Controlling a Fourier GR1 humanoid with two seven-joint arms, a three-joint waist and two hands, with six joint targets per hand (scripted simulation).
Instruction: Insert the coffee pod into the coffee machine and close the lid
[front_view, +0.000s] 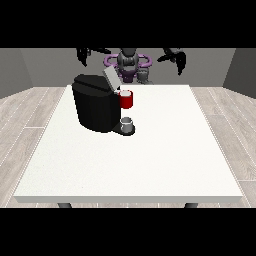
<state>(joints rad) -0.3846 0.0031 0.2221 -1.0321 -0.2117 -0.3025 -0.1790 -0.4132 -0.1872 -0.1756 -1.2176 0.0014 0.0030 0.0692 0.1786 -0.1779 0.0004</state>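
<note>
Currently both robot hands raised, nothing held: view-left robot hand (84, 54), view-right robot hand (176, 56), finger state unclear. Pod (126, 99) by machine (95, 102), lid (110, 78) up. Risk: reach knocks pod, cup (127, 123).

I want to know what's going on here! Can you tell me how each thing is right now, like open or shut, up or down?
Black boxy coffee machine: stands on the white table.
Grey flap lid: open, tilted up.
Red pod holder: uncovered.
Small grey cup: upright on the machine's base.
Hand at the view's left: raised, holding nothing.
Hand at the view's right: raised, holding nothing.
</note>
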